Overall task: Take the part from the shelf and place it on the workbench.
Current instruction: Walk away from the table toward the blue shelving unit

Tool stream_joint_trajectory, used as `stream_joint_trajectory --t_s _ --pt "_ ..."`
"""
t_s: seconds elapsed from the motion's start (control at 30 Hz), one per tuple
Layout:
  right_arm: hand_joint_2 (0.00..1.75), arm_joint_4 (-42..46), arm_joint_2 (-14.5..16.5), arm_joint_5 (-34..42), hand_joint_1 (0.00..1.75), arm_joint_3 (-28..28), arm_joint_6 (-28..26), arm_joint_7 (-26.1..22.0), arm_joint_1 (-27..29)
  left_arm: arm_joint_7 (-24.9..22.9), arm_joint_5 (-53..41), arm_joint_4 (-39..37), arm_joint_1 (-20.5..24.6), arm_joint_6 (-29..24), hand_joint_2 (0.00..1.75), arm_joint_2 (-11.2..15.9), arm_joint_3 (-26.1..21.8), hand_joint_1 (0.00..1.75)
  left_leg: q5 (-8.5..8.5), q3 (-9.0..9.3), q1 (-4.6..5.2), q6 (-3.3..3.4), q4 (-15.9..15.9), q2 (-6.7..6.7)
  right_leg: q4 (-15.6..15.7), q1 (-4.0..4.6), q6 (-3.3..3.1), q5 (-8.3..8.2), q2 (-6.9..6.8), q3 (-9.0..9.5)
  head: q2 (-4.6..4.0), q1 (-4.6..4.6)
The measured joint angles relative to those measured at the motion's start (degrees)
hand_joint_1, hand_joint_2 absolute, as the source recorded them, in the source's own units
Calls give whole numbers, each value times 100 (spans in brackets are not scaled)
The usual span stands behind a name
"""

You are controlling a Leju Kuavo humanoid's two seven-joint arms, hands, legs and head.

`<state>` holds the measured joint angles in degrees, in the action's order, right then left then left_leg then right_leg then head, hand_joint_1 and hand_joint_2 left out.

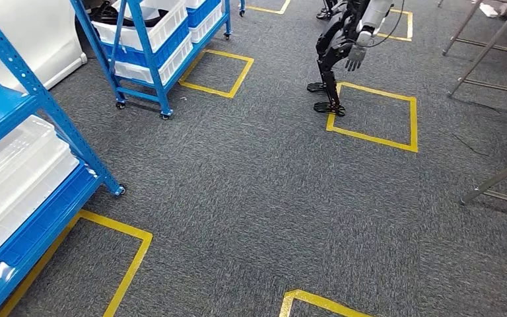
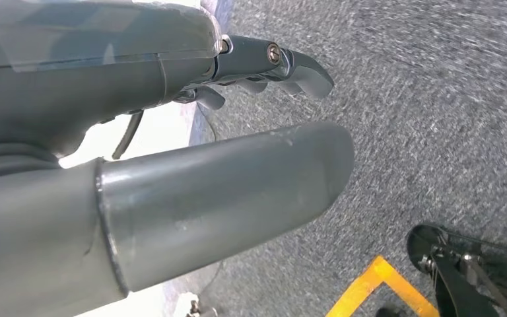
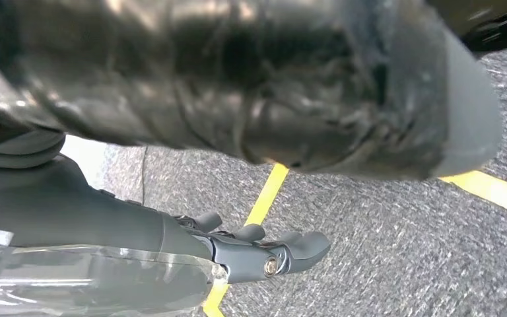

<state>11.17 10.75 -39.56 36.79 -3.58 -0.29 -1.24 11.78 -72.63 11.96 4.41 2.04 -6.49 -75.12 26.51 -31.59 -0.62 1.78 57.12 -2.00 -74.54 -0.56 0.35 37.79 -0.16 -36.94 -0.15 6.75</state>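
Observation:
Black, crinkled, shiny tape wraps my right hand's thick grey thumb [image 3: 465, 112], whose tip sticks out past it. My right hand [image 3: 257, 254] hangs over the grey carpet, with its dark fingers [image 3: 297, 247] stretched out beside the thumb. My left hand [image 2: 224, 191] hangs over the carpet with its thumb and dark fingers [image 2: 290, 63] apart and nothing between them. A blue shelf [image 1: 39, 99] with white bins [image 1: 13, 178] stands close on my left.
A second blue wheeled shelf [image 1: 148, 59] with white bins stands farther back on the left. Another humanoid robot [image 1: 343, 46] stands ahead by a yellow taped square [image 1: 376, 135]. Metal table legs [image 1: 495, 178] slant in at the right. More yellow tape [image 1: 129, 264] marks the floor near me.

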Motion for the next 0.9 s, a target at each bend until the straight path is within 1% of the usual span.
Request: stream_joint_trajectory --t_s 0.03,0.07,0.1,0.13,0.17,0.2,0.23,0.27,0.3,0.33,0.37,0.4,0.43,0.47,0.5,0.53,0.57,0.6,0.63,0.67,0.7,0.73,0.77,0.8,0.83,0.87,0.9 --pt "0 0 -6 0 0 1 0 1 5 0 0 0 -2 0 0 -1 0 0 2 6 0 -3 6 -87 107 -7 -1 -151 16 23 0 1" --pt "0 0 -10 -1 0 1 -1 1 10 0 1 0 -3 0 0 -3 0 0 8 15 -1 -12 15 -171 421 -18 -6 -388 64 141 0 1" --pt "0 0 -17 -2 0 2 -1 2 17 0 1 0 -5 1 0 -7 0 0 16 14 -7 -27 27 -249 820 -34 -17 -611 181 301 0 1" --pt "0 -1 -22 -8 0 4 -1 5 25 0 2 0 -1 1 0 -11 0 0 28 1 -5 -52 54 -324 1179 -46 -24 -765 320 442 0 1" --pt "0 -2 -26 -20 0 6 -1 8 29 1 2 0 5 1 0 -15 0 0 30 -24 -8 -87 72 -388 1409 -50 -31 -841 429 530 -1 0" --pt "0 -2 -29 -37 0 9 0 11 26 1 2 0 4 2 0 -17 0 0 25 -52 -13 -127 80 -451 1508 -44 -42 -845 492 564 -1 0" --pt "0 -3 -31 -52 0 11 0 14 18 1 2 0 2 2 0 -17 0 0 13 -72 -16 -171 79 -516 1527 -31 -54 -836 469 569 -1 0" --pt "0 -2 -33 -64 0 13 0 14 5 1 2 0 -9 2 0 -16 0 0 -1 -88 -23 -212 65 -578 1541 -37 -81 -847 399 574 -1 0" --pt "0 -1 -34 -70 0 14 0 14 -4 0 3 0 -19 3 0 -17 0 0 17 -106 -21 -242 87 -549 1576 -44 -115 -862 328 596 0 -1" --pt "0 -1 -35 -71 0 14 1 13 -4 0 3 0 -20 3 0 -19 1 0 91 -160 -15 -266 193 -433 1616 -53 -155 -879 247 620 0 -3" --pt "0 -1 -34 -72 0 15 4 13 0 0 4 0 -14 3 0 -20 1 0 227 -269 -8 -285 417 -268 1652 -56 -192 -891 157 640 0 -5" --pt "0 -1 -34 -74 0 15 9 13 10 0 4 0 -5 3 0 -24 1 0 408 -426 -5 -300 749 -74 1666 -38 -218 -891 64 654 0 -7" --pt "0 -2 -34 -76 0 15 13 13 20 0 4 0 3 3 0 -24 1 0 589 -617 -7 -317 1139 47 1668 -22 -238 -884 -30 656 0 -9" --pt "0 -2 -35 -78 0 16 17 14 27 0 4 0 5 3 0 -24 1 0 709 -778 -10 -333 1470 105 1666 -8 -246 -874 -123 656 0 -9" --pt "0 -2 -36 -79 0 18 17 14 30 0 4 0 0 3 0 -24 0 0 728 -859 -13 -343 1638 133 1663 0 -250 -864 -210 660 0 -9" --pt "0 -2 -36 -79 0 20 17 13 28 -1 4 0 -10 3 0 -24 0 0 638 -829 -16 -349 1589 156 1659 4 -248 -853 -290 668 0 -9" --pt "0 -2 -37 -80 0 22 17 12 25 -1 3 0 -19 3 0 -23 0 0 458 -682 -16 -346 1314 201 1653 5 -243 -838 -360 681 0 -8" --pt "0 -2 -37 -81 0 25 17 11 22 -1 3 0 -23 2 0 -23 0 0 259 -465 -13 -333 901 303 1645 8 -230 -818 -428 699 0 -8" --pt "0 -2 -37 -83 0 31 18 9 21 -1 2 0 -17 1 0 -22 0 0 117 -261 11 -307 519 423 1632 20 -207 -794 -490 713 -1 -8" --pt "0 -2 -37 -84 0 38 18 9 20 0 1 0 -9 -1 0 -22 1 0 33 -120 33 -269 245 513 1622 32 -182 -774 -543 725 -1 -7" --pt "0 -2 -37 -84 0 46 19 8 15 0 0 0 -5 -3 0 -22 1 0 15 -57 56 -231 109 566 1615 44 -157 -759 -592 735 -1 -7" --pt "0 -1 -37 -85 0 55 21 8 3 0 -1 0 -8 -4 0 -21 1 0 27 -63 79 -195 91 541 1617 51 -133 -751 -638 745 -1 -6" --pt "0 0 -37 -86 0 61 25 8 -18 0 -2 0 -16 -5 0 -21 1 0 17 -65 72 -158 73 475 1626 54 -108 -743 -685 767 0 -5" --pt "0 1 -37 -86 0 66 29 7 -35 0 -3 0 -24 -5 0 -21 1 0 4 -51 61 -127 47 419 1611 45 -78 -717 -661 787 0 -6" --pt "0 2 -37 -87 0 68 32 4 -43 0 -4 0 -26 -5 0 -22 1 0 -13 -35 44 -89 18 361 1538 36 -51 -648 -556 773 0 -5" --pt "0 2 -37 -87 0 70 33 2 -42 0 -6 0 -20 -5 0 -23 2 0 -33 -15 22 -54 -10 304 1344 27 -27 -515 -398 696 0 -4" --pt "0 2 -37 -87 0 71 33 1 -29 0 -8 0 -12 -5 0 -24 2 0 -45 -14 12 -28 -19 250 1040 10 -14 -341 -212 555 0 -4"
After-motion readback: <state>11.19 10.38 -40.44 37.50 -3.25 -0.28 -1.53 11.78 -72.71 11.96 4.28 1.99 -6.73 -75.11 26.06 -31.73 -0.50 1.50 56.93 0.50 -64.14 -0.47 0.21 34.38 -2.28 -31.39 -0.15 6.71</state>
